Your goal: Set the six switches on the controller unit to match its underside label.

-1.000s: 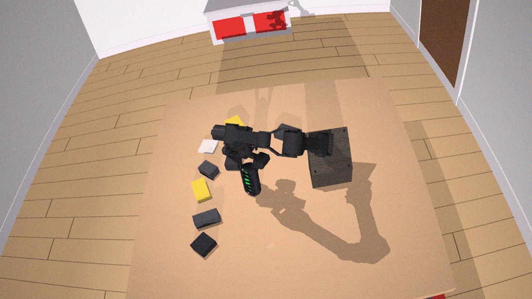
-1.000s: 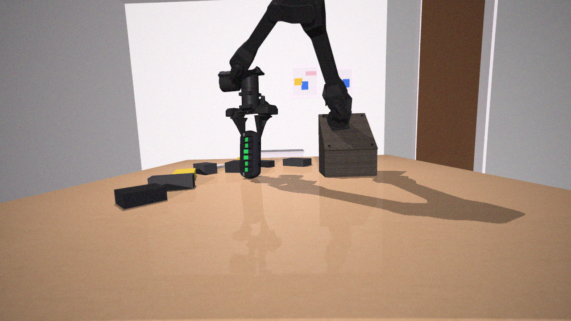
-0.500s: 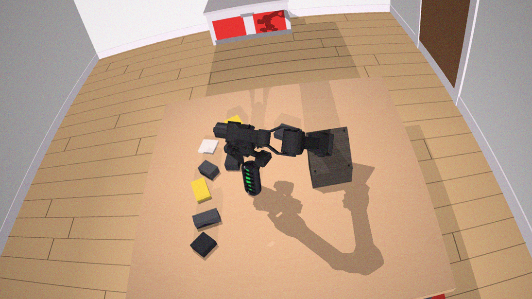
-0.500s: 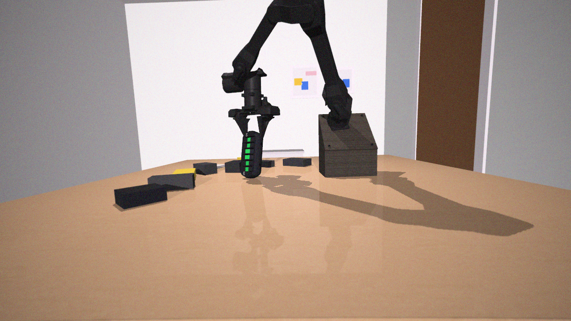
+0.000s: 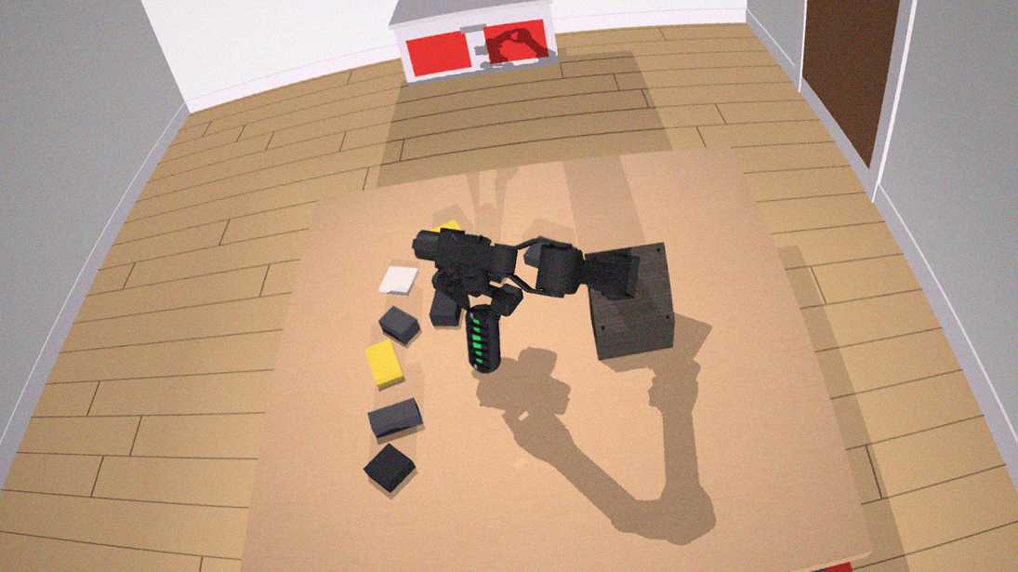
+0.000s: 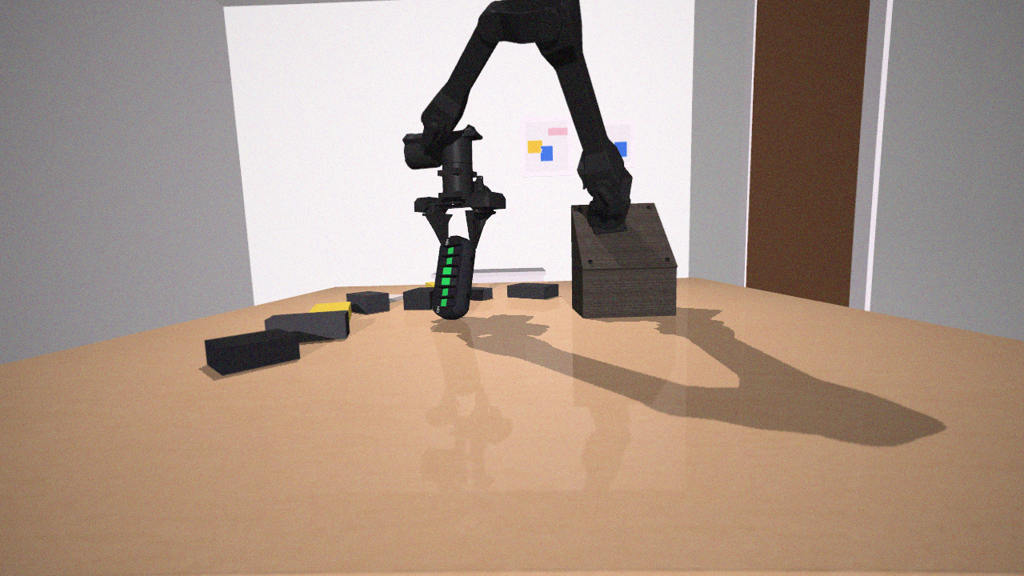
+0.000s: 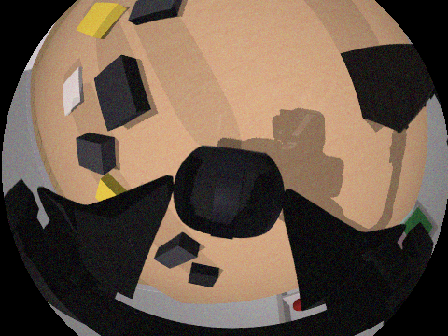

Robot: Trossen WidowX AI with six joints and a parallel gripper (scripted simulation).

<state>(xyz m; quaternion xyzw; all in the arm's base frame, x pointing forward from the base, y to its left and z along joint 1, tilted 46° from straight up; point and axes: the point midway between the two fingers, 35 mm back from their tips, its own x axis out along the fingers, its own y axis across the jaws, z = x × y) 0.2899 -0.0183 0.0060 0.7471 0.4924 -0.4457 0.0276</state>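
The dark grey controller unit (image 5: 483, 341) (image 6: 462, 279) (image 7: 229, 196) stands nearly on end, slightly tilted, with its switch face toward the top and exterior views. Green parts of the switches show in a row down that face; which ends are pressed is too small to tell. My gripper (image 5: 480, 309) (image 6: 457, 241) (image 7: 229, 189) is shut on the unit, a finger on either side of its upper end, pointing down. The unit's lower end is low over the bench; whether it touches is unclear. The wrist view shows only its dark near end and part of a side. The underside label is hidden.
Dark blocks (image 5: 394, 418) (image 5: 389, 467) (image 5: 400, 324), a yellow block (image 5: 384, 362) and a white tile (image 5: 397, 279) lie left of the unit. Another dark block (image 5: 444, 308) lies close behind it. The arm's wooden base box (image 5: 634, 330) (image 6: 630, 290) stands to the right.
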